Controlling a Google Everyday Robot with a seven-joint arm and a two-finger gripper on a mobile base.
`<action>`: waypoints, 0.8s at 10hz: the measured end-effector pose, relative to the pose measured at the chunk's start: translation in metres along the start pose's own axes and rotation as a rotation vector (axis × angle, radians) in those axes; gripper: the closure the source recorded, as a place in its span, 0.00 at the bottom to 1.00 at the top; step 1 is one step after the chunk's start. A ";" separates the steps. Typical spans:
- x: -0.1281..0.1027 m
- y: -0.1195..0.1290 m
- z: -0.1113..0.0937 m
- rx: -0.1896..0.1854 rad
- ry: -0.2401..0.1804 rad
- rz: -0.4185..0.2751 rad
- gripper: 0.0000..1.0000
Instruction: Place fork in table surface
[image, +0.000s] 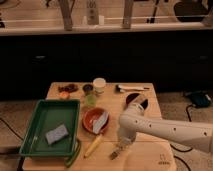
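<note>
From the left I see the green tray (37, 127), then the yellow stick (93, 145) on the table surface (145, 157). Next, my gripper (119, 148) is low over the front planks — the fork (115, 153) looks to be at its tips, near the wood. I can't tell the jaw state, or whether release has begun.

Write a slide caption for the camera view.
Robot arm lowers its pincer with the fork onto the table surface, beside a yellow stick and green tray.
</note>
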 end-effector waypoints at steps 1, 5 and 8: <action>0.000 0.000 -0.001 0.001 -0.001 0.001 0.41; 0.000 0.001 0.000 0.008 -0.001 -0.007 0.20; 0.000 0.003 -0.002 0.005 -0.002 -0.005 0.20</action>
